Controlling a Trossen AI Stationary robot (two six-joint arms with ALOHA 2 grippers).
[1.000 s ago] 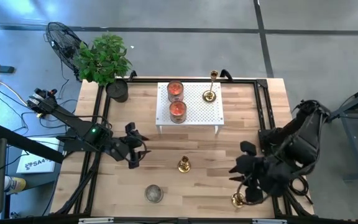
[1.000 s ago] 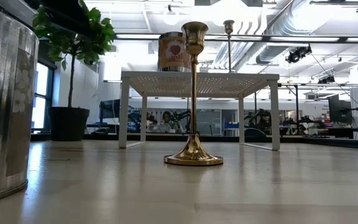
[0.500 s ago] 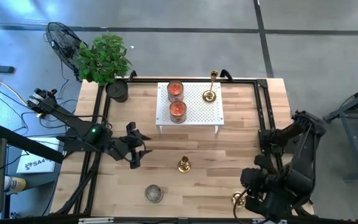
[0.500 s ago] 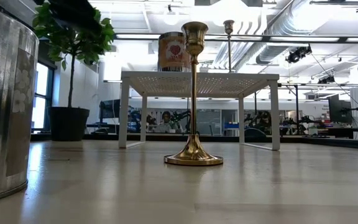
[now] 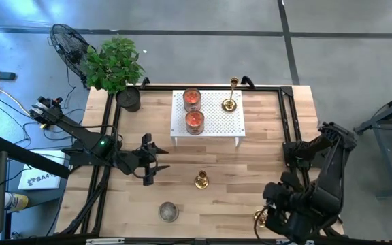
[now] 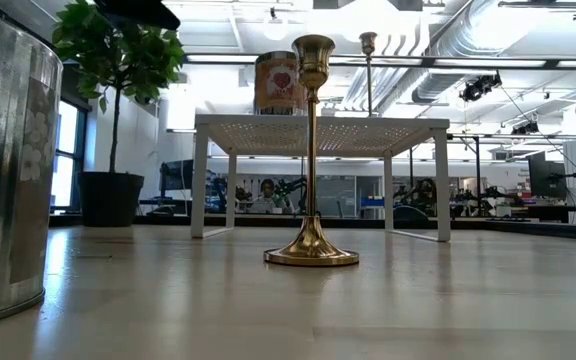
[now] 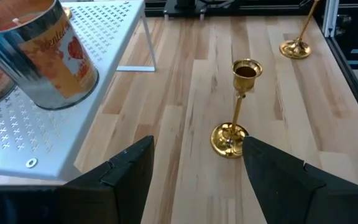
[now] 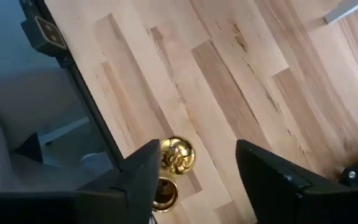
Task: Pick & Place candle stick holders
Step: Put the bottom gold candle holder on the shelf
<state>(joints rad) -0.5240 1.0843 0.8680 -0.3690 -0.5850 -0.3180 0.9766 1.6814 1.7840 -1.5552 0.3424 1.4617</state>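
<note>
Three gold candle stick holders show. One (image 5: 201, 180) stands on its round base mid-table; it also shows in the left wrist view (image 7: 238, 112) and the low view (image 6: 311, 150). A taller one (image 5: 231, 95) stands on the white rack (image 5: 213, 133). A third (image 5: 259, 218) stands by the near edge on the right, and in the right wrist view (image 8: 174, 163) it sits between the fingers, close to one of them. My right gripper (image 8: 197, 180) is open above it (image 5: 269, 216). My left gripper (image 5: 152, 162) is open and empty, left of the middle holder (image 7: 197, 180).
Two metal tins with orange-red candles (image 5: 192, 99) (image 5: 194, 122) stand on the white rack. A squat grey tin (image 5: 168, 211) stands near the front edge, left of centre. A potted plant (image 5: 118, 68) is at the far left corner. A black frame (image 8: 79, 87) runs along the table's edge.
My right gripper has gone toward the table's near edge, over the near right candle stick holder, and then kept still there. My left gripper has turned a little, staying open. The candle stick holders have not moved.
</note>
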